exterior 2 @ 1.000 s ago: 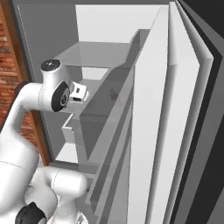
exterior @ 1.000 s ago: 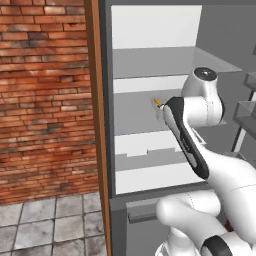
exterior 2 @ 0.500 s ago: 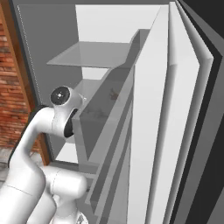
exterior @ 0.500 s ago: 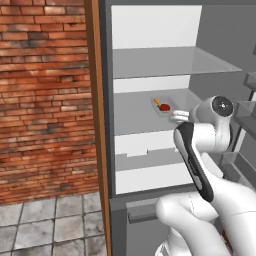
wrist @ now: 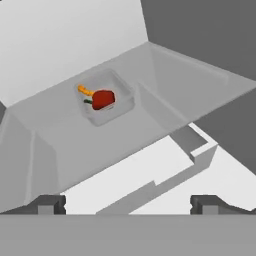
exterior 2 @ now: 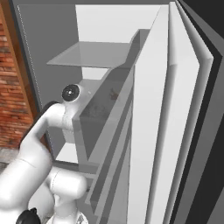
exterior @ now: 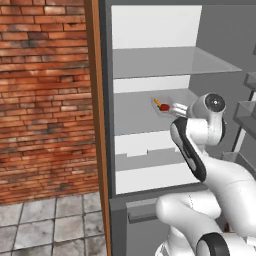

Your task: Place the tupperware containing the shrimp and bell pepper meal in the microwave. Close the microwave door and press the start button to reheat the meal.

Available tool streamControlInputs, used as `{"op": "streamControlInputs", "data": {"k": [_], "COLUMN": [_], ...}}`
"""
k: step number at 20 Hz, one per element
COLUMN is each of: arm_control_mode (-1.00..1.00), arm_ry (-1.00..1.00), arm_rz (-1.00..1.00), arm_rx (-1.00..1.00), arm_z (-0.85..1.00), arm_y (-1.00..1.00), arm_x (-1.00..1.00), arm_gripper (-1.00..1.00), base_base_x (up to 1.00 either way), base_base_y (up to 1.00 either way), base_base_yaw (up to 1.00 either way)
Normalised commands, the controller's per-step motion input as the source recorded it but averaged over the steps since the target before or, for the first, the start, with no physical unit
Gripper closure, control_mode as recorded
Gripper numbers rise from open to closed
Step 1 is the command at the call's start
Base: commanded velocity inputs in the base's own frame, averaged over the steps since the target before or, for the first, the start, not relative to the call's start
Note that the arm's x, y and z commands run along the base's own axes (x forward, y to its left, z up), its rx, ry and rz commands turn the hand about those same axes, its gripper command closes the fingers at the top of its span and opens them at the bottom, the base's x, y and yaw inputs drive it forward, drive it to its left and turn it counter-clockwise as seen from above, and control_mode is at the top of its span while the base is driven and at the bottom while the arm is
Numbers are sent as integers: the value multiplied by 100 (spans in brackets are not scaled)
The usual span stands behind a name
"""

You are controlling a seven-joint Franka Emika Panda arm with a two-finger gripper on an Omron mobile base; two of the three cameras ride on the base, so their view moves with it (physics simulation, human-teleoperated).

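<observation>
The tupperware (wrist: pixel 106 101), a shallow translucent tray, sits on a glass shelf (wrist: pixel 180 95) inside an open fridge. In it lie a red bell pepper (wrist: pixel 103 99) and an orange shrimp (wrist: pixel 85 90). My gripper (wrist: pixel 127 205) is open and empty, well short of the tray, with its fingertips (wrist: pixel 50 204) set wide apart at the bottom of the hand view. The left base view shows the tupperware (exterior: pixel 164 106) just left of my wrist (exterior: pixel 214 103). The microwave and its door are out of view.
A higher glass shelf (exterior: pixel 170 62) hangs above the tray. Below the tray's shelf is a white drawer (exterior: pixel 150 145). The open fridge door (exterior 2: pixel 153 131) with its bins stands close on the right. A wooden panel edge (exterior: pixel 95 100) and a brick wall (exterior: pixel 45 100) lie left.
My arm has swung right and lower, uncovering the tray in the left base view. The gripper has stayed open.
</observation>
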Motion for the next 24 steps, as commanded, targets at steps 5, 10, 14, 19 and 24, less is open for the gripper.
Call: {"op": "streamControlInputs", "data": {"k": [5, 10, 14, 19, 24], "arm_control_mode": [-100, -100, -100, -100, -100], "arm_ry": [8, 0, 0, 0, 5], "arm_rz": [-1, 0, 0, 0, 0], "arm_rx": [9, 9, 9, 9, 11], "arm_z": [0, -9, -26, -26, -17], "arm_y": [-20, -4, 0, 0, -1], "arm_x": [40, 34, 31, 32, 38], "arm_gripper": [-100, -100, -100, -100, -100], "base_base_x": [0, 0, 0, 0, 0], "base_base_y": [0, 0, 0, 0, 0], "base_base_yaw": [0, 0, 0, 0, 0]}}
